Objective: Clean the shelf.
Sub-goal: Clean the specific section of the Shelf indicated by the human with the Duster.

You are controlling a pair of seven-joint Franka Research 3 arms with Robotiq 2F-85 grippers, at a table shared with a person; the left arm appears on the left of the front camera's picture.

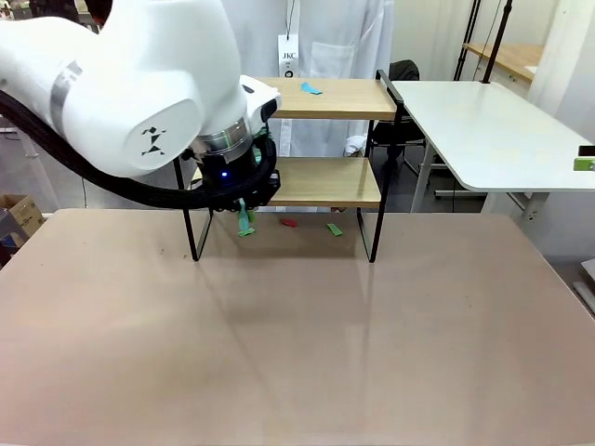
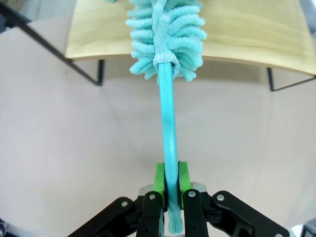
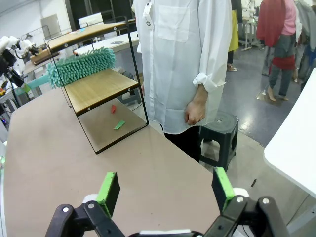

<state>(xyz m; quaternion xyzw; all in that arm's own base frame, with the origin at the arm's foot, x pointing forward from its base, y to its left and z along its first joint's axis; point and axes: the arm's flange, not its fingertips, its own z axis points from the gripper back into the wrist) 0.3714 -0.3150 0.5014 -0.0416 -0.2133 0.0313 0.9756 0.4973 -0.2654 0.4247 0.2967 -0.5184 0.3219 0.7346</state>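
Observation:
The shelf [image 1: 327, 182] stands at the far side of the tan table, with two light wooden boards in a black frame. My left gripper [image 1: 238, 197] is at its left end, shut on the teal handle of a fluffy duster [image 2: 166, 34]. The duster's head lies over the lower board [image 2: 252, 34]. In the right wrist view the duster [image 3: 81, 65] rests between the shelf's [image 3: 101, 88] two boards. A teal scrap [image 1: 310, 88] lies on the top board. My right gripper [image 3: 165, 190] hangs open above the table's far corner, holding nothing.
A red scrap [image 1: 289, 222] and a green scrap [image 1: 335, 229] lie on the tabletop under the shelf. A person in a white shirt [image 3: 182, 64] stands just behind it, beside a black stool [image 3: 222, 129]. A white table [image 1: 483, 130] is at the back right.

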